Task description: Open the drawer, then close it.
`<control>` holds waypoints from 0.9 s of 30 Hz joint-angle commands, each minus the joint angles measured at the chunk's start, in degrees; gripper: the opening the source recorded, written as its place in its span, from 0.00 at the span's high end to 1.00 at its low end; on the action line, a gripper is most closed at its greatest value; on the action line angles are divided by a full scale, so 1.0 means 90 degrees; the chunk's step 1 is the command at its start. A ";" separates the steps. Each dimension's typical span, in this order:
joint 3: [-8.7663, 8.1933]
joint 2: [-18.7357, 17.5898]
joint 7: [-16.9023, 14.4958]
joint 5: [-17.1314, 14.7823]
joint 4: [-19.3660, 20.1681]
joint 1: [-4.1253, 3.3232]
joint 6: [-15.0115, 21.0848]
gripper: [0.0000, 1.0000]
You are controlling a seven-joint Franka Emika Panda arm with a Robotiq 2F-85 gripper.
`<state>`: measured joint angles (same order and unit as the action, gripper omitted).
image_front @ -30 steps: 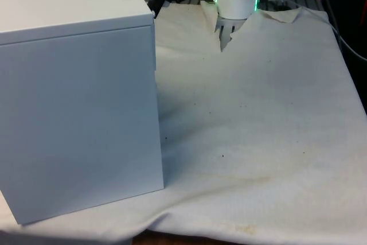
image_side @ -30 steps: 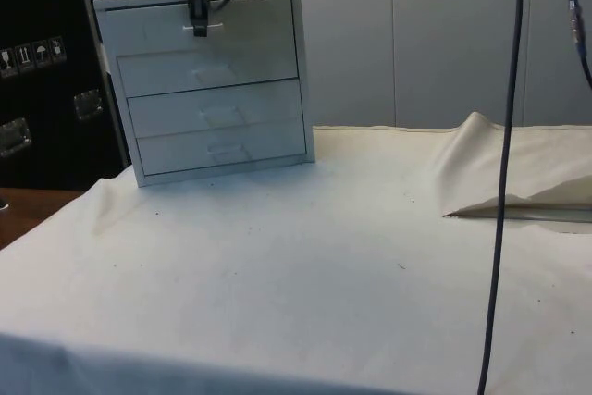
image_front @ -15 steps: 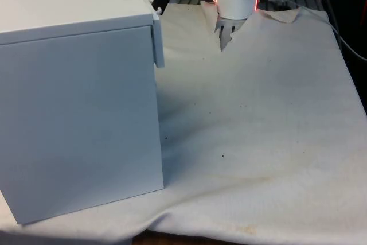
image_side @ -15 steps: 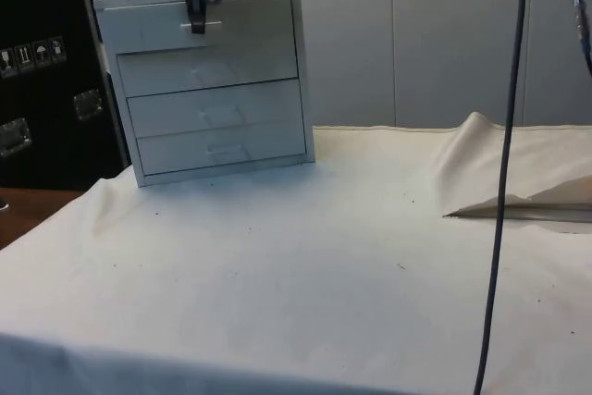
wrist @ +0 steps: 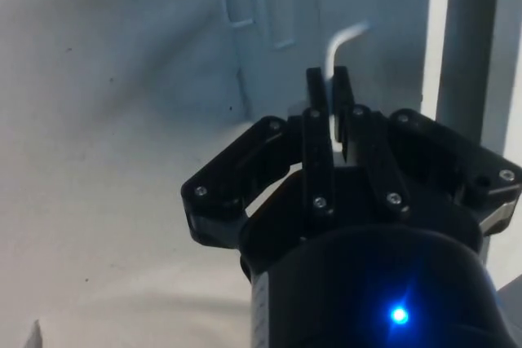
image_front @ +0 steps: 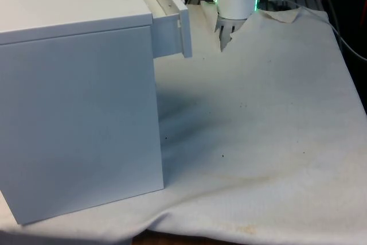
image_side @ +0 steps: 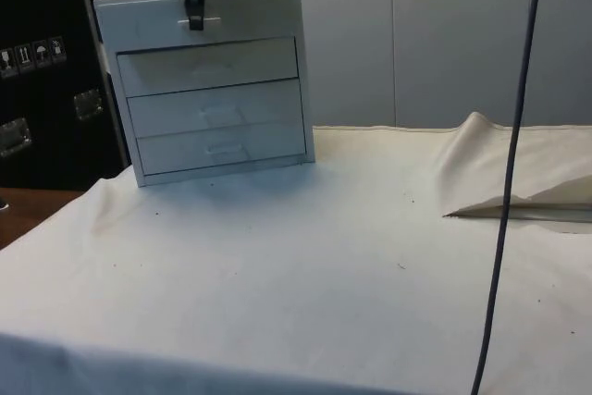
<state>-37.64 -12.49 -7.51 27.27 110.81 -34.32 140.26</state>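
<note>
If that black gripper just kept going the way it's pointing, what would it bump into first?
Probably the top drawer's front: the gripper is shut on the drawer handle and points at that panel, directly behind the handle.

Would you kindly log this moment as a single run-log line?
phase: opening | black two-finger hand: shut on thin metal handle | top drawer of white four-drawer chest: partly out

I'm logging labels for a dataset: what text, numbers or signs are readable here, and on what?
No words or numbers can be read on the chest of drawers or the white cloth.
Row of small white pictogram stickers on the dark cabinet: too small to read.
</note>
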 commanded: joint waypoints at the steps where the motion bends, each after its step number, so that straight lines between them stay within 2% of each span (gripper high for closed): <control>1: 0.0013 0.0076 0.0159 0.0115 0.0032 -0.0083 -0.0070 1.00; 7: 0.0236 0.0216 0.0420 0.0255 0.0166 -0.0127 -0.0236 1.00; 8: 0.0255 0.0178 0.0299 0.0159 0.0140 -0.0057 -0.0236 1.00; 9: 0.0267 0.0229 0.0458 0.0274 0.0191 -0.0127 -0.0255 1.00; 16: 0.0528 0.0350 0.0751 0.0407 0.0312 -0.0159 -0.0414 1.00; 17: 0.0535 0.0318 0.0643 0.0331 0.0299 -0.0095 -0.0401 1.00; 18: 0.0560 0.0357 0.0770 0.0414 0.0318 -0.0153 -0.0433 1.00; 24: 0.0764 0.0420 0.1031 0.0516 0.0388 -0.0191 -0.0586 1.00; 26: 0.0859 0.0452 0.1140 0.0567 0.0427 -0.0191 -0.0637 1.00; 27: 0.0828 0.0388 0.1031 0.0516 0.0388 -0.0121 -0.0592 1.00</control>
<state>-30.19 -9.00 1.78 31.91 114.31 -35.41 134.93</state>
